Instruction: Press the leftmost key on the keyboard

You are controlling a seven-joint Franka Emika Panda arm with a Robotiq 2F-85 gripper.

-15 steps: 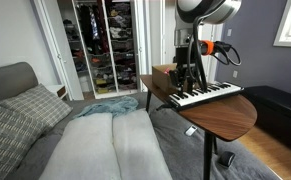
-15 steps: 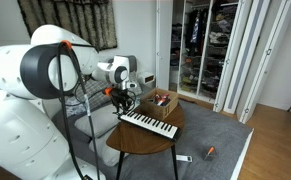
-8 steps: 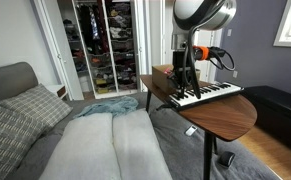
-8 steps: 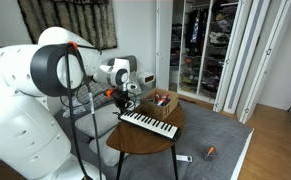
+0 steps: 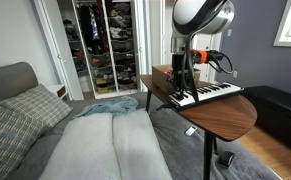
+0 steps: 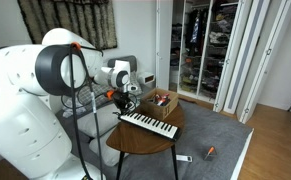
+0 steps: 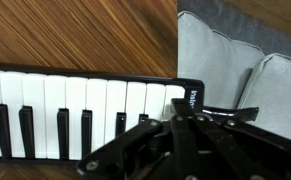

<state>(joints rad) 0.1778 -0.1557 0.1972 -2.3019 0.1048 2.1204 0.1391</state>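
Note:
The slim piano keyboard (image 5: 209, 94) lies on a round wooden table (image 5: 233, 116); it also shows in the other exterior view (image 6: 150, 124). In the wrist view its white keys (image 7: 75, 95) run to the dark end cap at the right. The leftmost key (image 7: 159, 97) is the last white key beside that cap. My gripper (image 7: 174, 120) comes in from the bottom with its fingers shut together and empty. Its tip is over the lower part of that end key. I cannot tell whether it touches. In both exterior views the gripper (image 5: 184, 88) (image 6: 126, 106) stands upright at the keyboard's end.
A brown cardboard box (image 5: 162, 73) (image 6: 164, 100) stands on the table just behind the keyboard. Grey cushions (image 7: 247, 60) lie below the table edge by the keyboard's end. A bed (image 5: 105, 140) is beside the table. Small objects lie on the floor (image 6: 209, 152).
My gripper has shifted slightly toward the keyboard's end and a little lower. The keyboard and box have not moved.

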